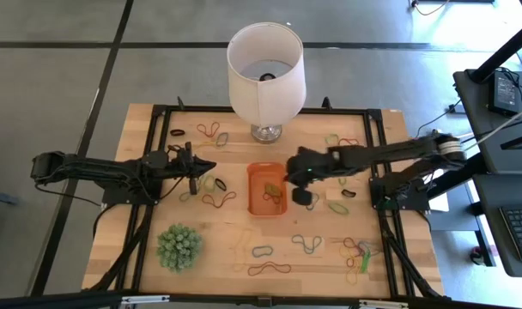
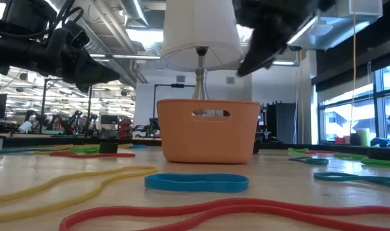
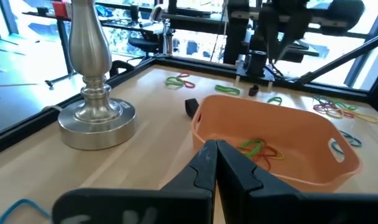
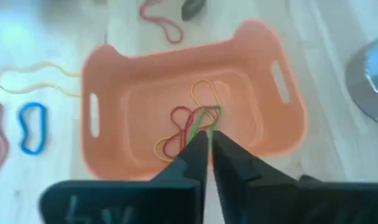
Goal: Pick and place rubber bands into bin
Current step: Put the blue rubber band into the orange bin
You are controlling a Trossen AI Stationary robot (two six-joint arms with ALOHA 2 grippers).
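I see my right gripper up in the air above the right edge of the orange bin, which sits in the middle of the wooden table. Its two fingers are pressed together. A green rubber band lies down in the bin, and the fingers are not pinching it. A few red, yellow and green rubber bands lie in a little heap on the bin floor. Many more rubber bands lie all over the table around the bin.

My left gripper waits just left of the bin, fingers squeezed shut with nothing in them.

A white lamp stands behind the bin. A spiky green ball plant sits near the front left.
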